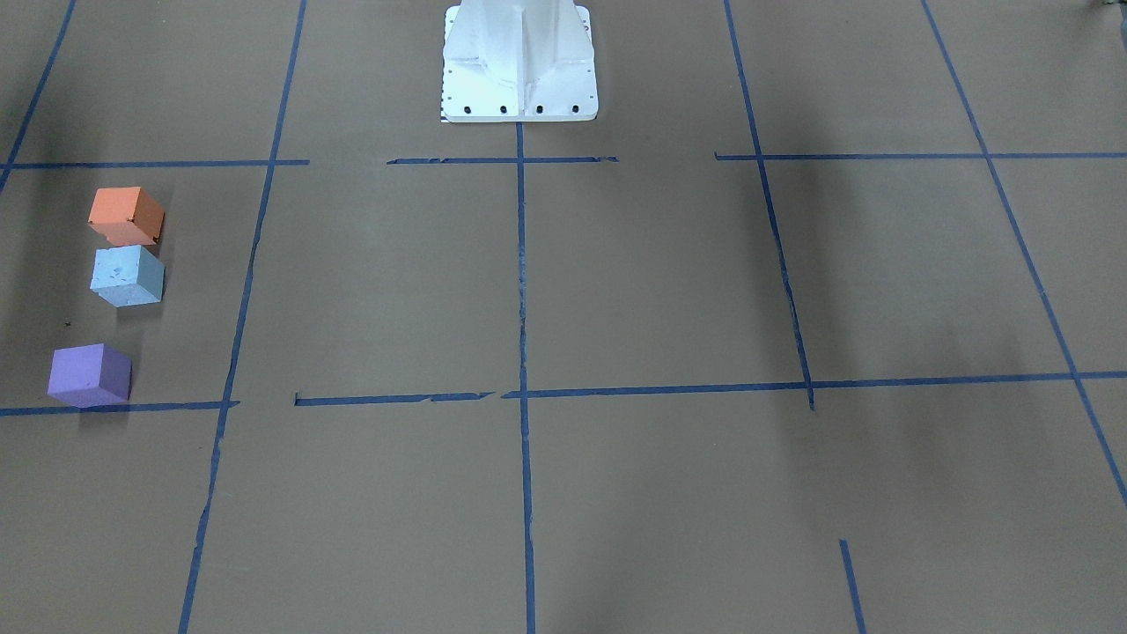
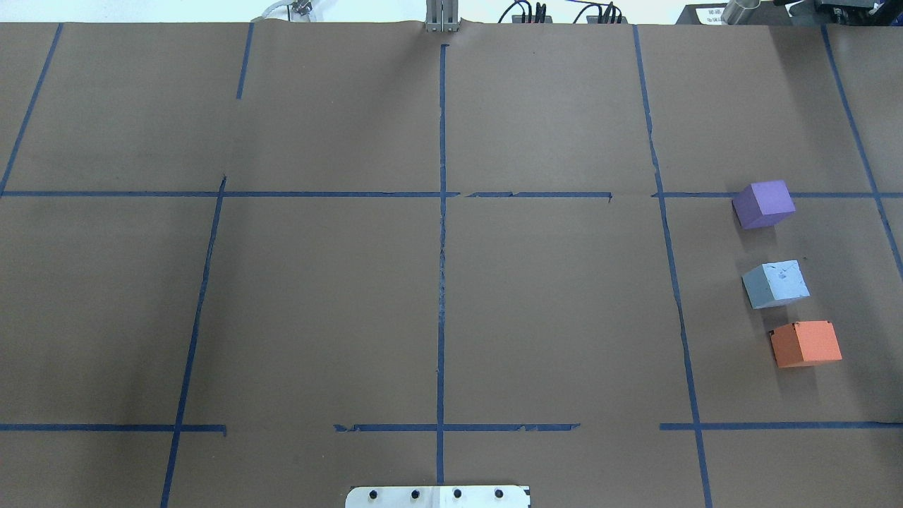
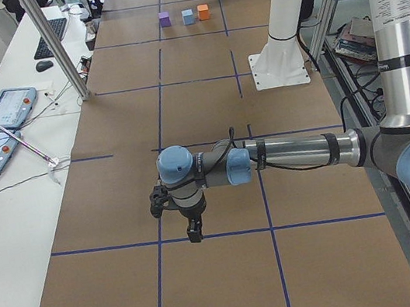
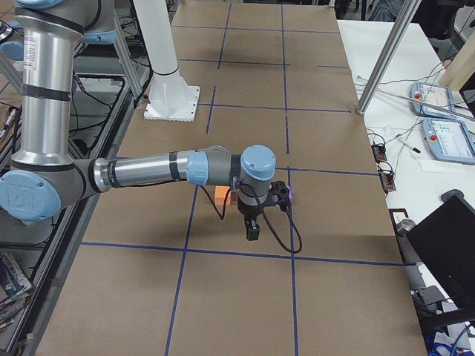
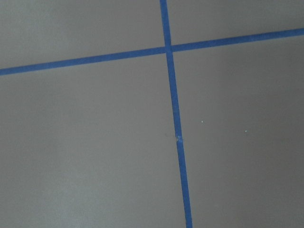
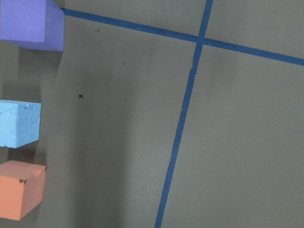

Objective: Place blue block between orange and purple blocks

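The table in front of me is covered in brown paper (image 2: 317, 296) marked into squares by strips of blue tape (image 2: 441, 282), with my white mounting base (image 1: 519, 62) at its near edge. On my right side three foam cubes stand in a row. The light blue foam block (image 2: 776, 283) sits between the orange foam block (image 2: 805, 343) and the purple foam block (image 2: 764, 204), just beside the orange one without touching it and with a wider gap to the purple one. My right gripper (image 4: 252, 233) hangs above the paper near that row. My left gripper (image 3: 194, 234) hangs over a tape line, well apart from the blocks. I cannot tell whether either gripper's fingers are apart or together.
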You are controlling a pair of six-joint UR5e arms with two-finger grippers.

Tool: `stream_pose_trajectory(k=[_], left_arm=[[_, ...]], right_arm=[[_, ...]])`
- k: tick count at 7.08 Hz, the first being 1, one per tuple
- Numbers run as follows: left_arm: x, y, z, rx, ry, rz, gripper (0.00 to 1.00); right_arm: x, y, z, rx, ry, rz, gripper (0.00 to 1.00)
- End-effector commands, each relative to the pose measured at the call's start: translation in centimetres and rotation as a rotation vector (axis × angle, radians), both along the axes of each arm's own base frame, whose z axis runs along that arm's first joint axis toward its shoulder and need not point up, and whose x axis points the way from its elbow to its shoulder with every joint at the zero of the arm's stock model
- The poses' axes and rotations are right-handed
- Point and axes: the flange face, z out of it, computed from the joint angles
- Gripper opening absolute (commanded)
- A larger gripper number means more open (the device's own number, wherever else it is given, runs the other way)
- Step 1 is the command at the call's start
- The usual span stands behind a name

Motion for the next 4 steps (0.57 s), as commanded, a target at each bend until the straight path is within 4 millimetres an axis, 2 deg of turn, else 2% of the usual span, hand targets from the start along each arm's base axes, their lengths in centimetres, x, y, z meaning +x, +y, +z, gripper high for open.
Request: stream_pose_trajectory(k=[1, 4], left_arm=[[-0.11, 1.35, 1.14, -0.026, -0.004, 0.003, 1.00], [-0.10, 1.31, 0.90, -0.021, -0.002, 0.003, 1.00]], right_arm=[[0.01, 0.48, 0.32, -0.008, -0.006, 0.002, 1.00], [0.01, 0.26, 0.13, -0.007, -0.005, 0.007, 1.00]])
